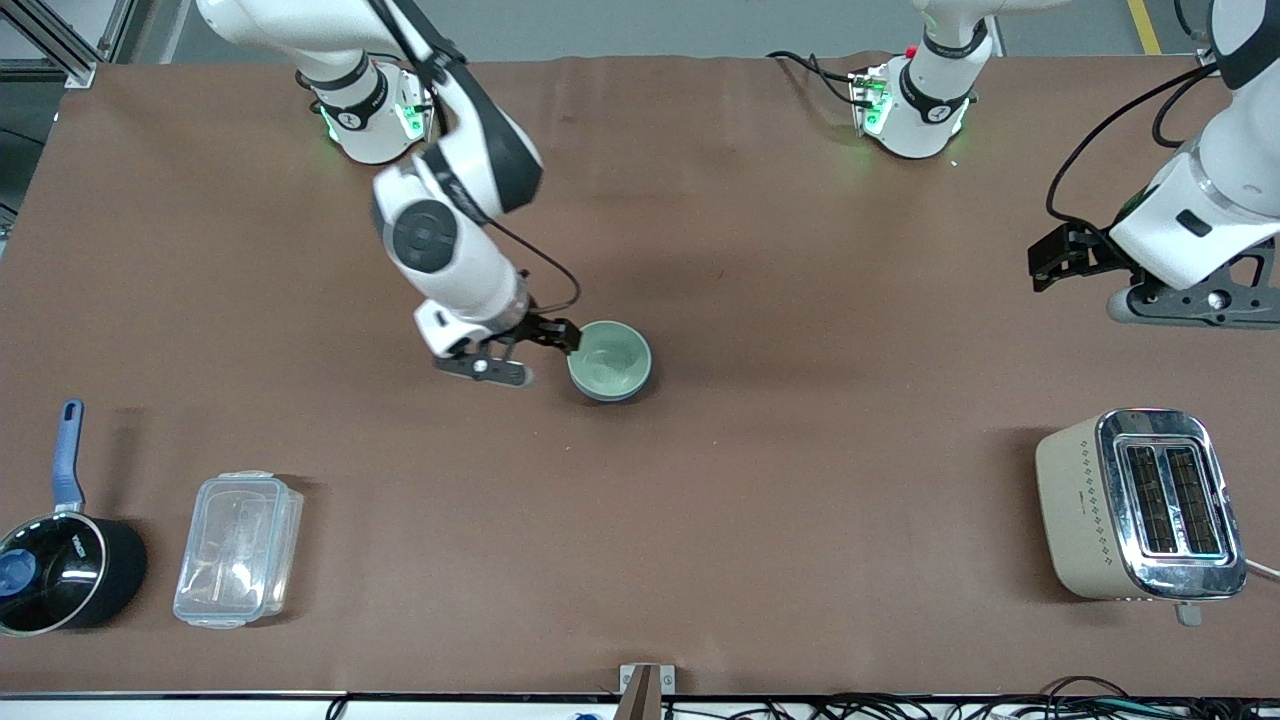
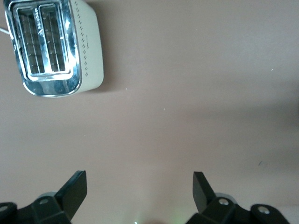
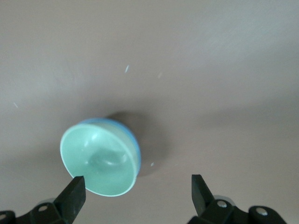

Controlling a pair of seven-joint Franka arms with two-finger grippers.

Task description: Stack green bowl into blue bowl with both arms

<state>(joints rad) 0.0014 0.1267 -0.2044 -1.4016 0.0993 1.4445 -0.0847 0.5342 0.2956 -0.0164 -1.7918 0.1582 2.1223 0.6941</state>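
The pale green bowl (image 1: 612, 357) sits inside the blue bowl (image 1: 597, 391) at the middle of the table; only the blue bowl's rim and outer wall show. In the right wrist view the green bowl (image 3: 99, 159) fills the blue bowl (image 3: 132, 136). My right gripper (image 1: 530, 352) is open and empty, well above the table beside the bowls, toward the right arm's end. Its fingertips (image 3: 76, 185) are well above the green rim. My left gripper (image 1: 1100, 285) is open and empty, held up over the left arm's end of the table, apart from the bowls.
A beige and chrome toaster (image 1: 1130, 505) stands near the front camera at the left arm's end; it also shows in the left wrist view (image 2: 51, 46). A black saucepan with a blue handle (image 1: 60, 570) and a clear plastic container (image 1: 238, 548) stand at the right arm's end.
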